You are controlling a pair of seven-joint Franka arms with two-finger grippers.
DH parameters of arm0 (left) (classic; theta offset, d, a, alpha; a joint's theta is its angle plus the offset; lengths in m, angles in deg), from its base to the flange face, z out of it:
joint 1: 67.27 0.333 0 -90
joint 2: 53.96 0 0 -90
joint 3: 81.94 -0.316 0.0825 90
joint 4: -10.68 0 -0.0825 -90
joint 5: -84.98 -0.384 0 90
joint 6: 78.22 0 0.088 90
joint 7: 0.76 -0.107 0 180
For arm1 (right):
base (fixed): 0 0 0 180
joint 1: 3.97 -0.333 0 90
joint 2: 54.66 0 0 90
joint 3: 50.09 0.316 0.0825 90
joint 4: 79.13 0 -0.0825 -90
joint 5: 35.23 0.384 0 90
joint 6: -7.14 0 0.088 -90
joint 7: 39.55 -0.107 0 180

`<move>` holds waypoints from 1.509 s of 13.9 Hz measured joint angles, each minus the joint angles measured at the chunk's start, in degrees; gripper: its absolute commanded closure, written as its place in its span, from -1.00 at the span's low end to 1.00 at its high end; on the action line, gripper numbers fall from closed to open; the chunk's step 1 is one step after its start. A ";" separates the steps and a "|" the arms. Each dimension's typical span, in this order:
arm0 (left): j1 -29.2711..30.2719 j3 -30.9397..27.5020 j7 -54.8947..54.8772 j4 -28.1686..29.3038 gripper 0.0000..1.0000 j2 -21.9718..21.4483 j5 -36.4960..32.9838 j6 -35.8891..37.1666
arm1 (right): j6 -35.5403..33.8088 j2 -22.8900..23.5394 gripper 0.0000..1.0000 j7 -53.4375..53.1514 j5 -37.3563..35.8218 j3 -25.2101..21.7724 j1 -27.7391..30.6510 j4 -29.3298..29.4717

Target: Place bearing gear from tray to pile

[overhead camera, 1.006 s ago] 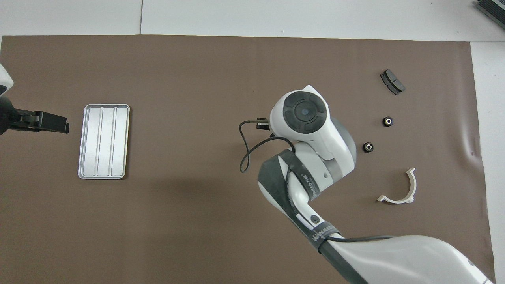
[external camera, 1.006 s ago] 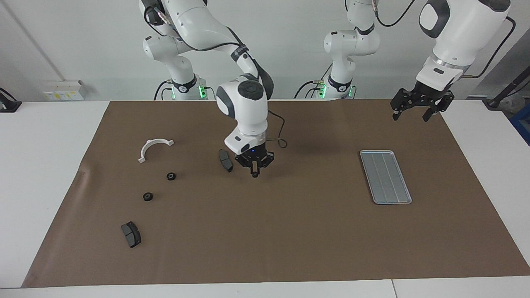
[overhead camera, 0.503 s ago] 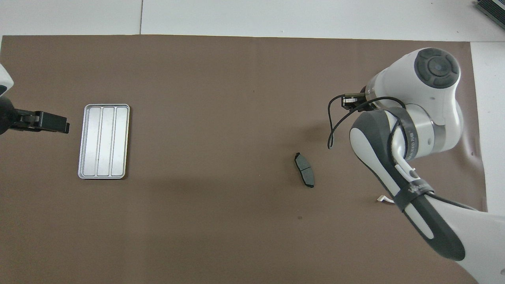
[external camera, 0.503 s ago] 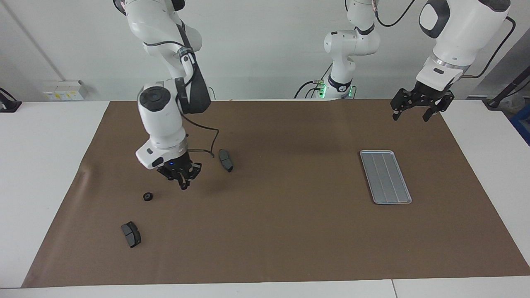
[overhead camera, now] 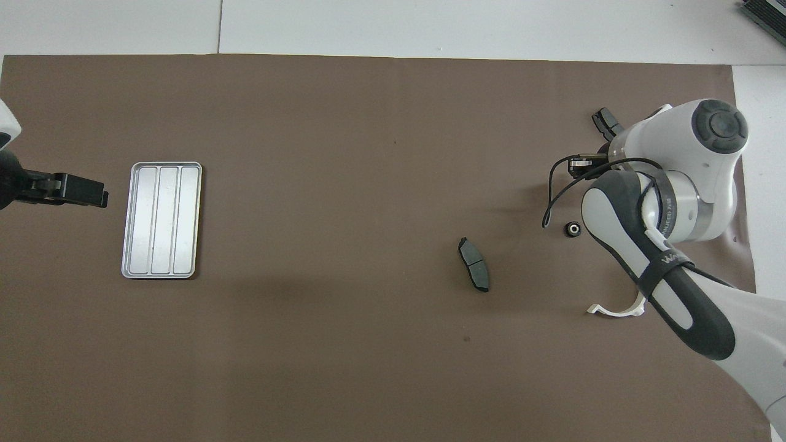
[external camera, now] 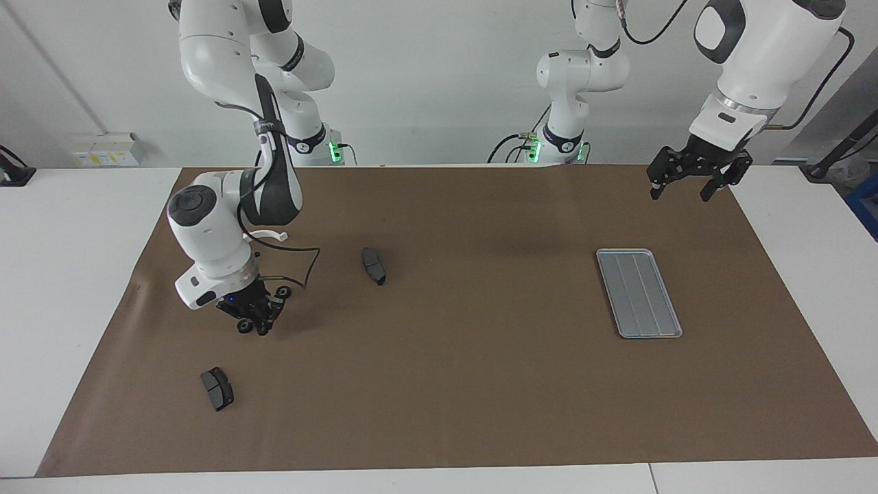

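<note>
The silver-grey tray point(external camera: 638, 293) lies empty on the brown mat toward the left arm's end; it also shows in the overhead view point(overhead camera: 161, 220). My right gripper point(external camera: 260, 329) is low over the mat at the right arm's end, shut on a small black bearing gear. It is right beside a lying gear point(external camera: 243, 326) of the pile. A second lying gear point(external camera: 283, 293) is a little nearer to the robots and shows in the overhead view point(overhead camera: 572, 229). The right arm hides much of the gripper in the overhead view. My left gripper point(external camera: 681, 195) waits open and empty, raised over the mat's edge.
A white half-ring bracket point(external camera: 269, 234) lies partly hidden by the right arm. One dark brake pad point(external camera: 374, 265) lies mid-mat. Another brake pad point(external camera: 217, 388) lies farther from the robots than the gears.
My right gripper has swung from mid-mat, beside the middle brake pad, toward the right arm's end and come down beside the lying gears, still shut. The left arm has not moved.
</note>
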 measured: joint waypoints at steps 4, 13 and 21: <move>0.00 0.00 0.00 0.00 -1.00 0.00 0.00 0.00 | 1.70 2.06 -1.00 0.00 2.10 0.21 -0.05 -0.10; 0.00 0.00 0.00 0.00 -1.00 0.00 0.00 0.00 | -1.03 -3.50 -1.00 0.01 -0.29 -0.08 -0.31 1.39; 0.00 0.00 0.00 0.00 -1.00 0.00 0.00 0.00 | -20.83 -19.64 -1.00 -1.71 -2.37 -0.12 -0.29 3.63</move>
